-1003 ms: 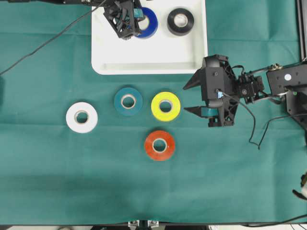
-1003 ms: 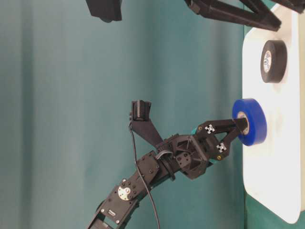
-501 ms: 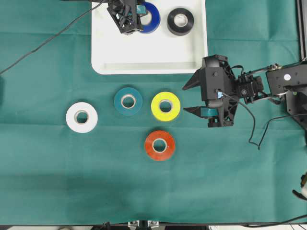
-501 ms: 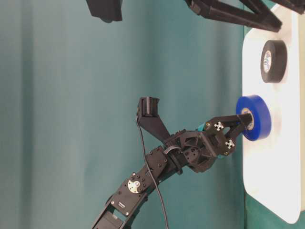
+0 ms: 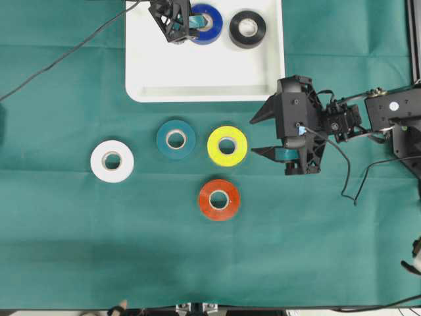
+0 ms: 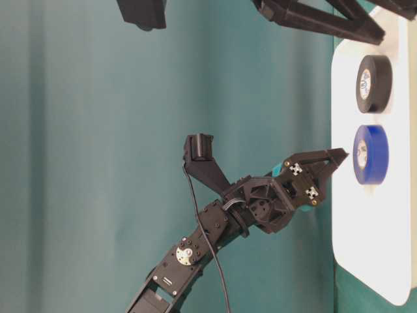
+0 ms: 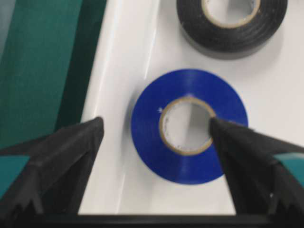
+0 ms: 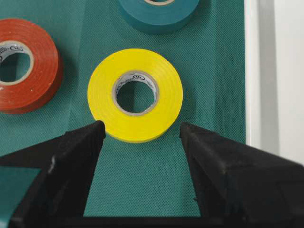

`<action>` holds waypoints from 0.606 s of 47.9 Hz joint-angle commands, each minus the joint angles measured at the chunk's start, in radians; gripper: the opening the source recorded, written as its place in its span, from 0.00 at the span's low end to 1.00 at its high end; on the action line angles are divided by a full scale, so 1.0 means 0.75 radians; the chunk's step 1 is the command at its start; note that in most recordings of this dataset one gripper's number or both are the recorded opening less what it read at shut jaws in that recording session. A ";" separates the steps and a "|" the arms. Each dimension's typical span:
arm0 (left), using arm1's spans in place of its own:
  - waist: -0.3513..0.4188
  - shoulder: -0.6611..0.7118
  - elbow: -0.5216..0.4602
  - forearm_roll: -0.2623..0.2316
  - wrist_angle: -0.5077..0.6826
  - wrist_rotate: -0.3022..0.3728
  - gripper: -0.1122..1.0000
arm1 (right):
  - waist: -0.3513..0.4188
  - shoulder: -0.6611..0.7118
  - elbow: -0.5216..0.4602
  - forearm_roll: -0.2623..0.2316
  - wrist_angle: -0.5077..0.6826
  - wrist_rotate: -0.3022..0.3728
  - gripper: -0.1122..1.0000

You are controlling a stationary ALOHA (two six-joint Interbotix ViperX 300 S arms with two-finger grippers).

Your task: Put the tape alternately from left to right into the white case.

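The blue tape roll (image 5: 209, 23) (image 7: 190, 126) lies flat in the white case (image 5: 204, 79) (image 7: 123, 95), beside the black roll (image 5: 248, 29) (image 7: 232, 23). My left gripper (image 5: 194, 22) (image 7: 156, 124) stands open just above the blue roll, one tip over its core and the other over the case's left wall, gripping nothing. On the green cloth lie the white (image 5: 112, 160), teal (image 5: 175, 139), yellow (image 5: 227, 145) (image 8: 135, 95) and red-orange (image 5: 219, 199) rolls. My right gripper (image 5: 253, 137) (image 8: 141, 128) hangs open and empty just right of the yellow roll.
A black cable (image 5: 66, 56) runs across the cloth from the left arm toward the left edge. Another cable (image 5: 345, 178) loops behind the right wrist. The case's front rim (image 5: 204, 99) lies just beyond the teal and yellow rolls.
The left gripper carried the blue roll toward the back of the case, set it flat beside the black roll and opened. The right arm has not moved.
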 commanded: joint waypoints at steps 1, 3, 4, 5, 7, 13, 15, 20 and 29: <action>0.000 -0.065 0.000 -0.004 -0.012 -0.002 0.83 | 0.006 -0.008 -0.012 0.000 -0.010 0.002 0.75; -0.002 -0.076 0.012 -0.002 -0.012 -0.004 0.84 | 0.006 -0.008 -0.012 0.000 -0.010 0.002 0.75; -0.002 -0.084 0.018 -0.004 -0.012 -0.004 0.83 | 0.006 -0.008 -0.012 0.000 -0.010 0.002 0.75; -0.002 -0.092 0.029 -0.004 -0.012 -0.006 0.83 | 0.006 -0.008 -0.012 0.000 -0.010 0.002 0.75; -0.004 -0.104 0.045 -0.004 -0.012 -0.006 0.84 | 0.006 -0.008 -0.012 0.000 -0.010 0.002 0.75; -0.014 -0.137 0.088 -0.004 -0.012 -0.008 0.84 | 0.006 -0.008 -0.012 0.000 -0.010 0.002 0.75; -0.020 -0.147 0.102 -0.004 -0.014 -0.008 0.83 | 0.006 -0.008 -0.012 0.000 -0.010 0.002 0.75; -0.055 -0.184 0.141 -0.004 -0.014 -0.010 0.84 | 0.006 -0.008 -0.012 0.000 -0.010 0.002 0.75; -0.135 -0.260 0.213 -0.006 -0.014 -0.010 0.84 | 0.006 -0.008 -0.016 0.000 -0.018 0.002 0.75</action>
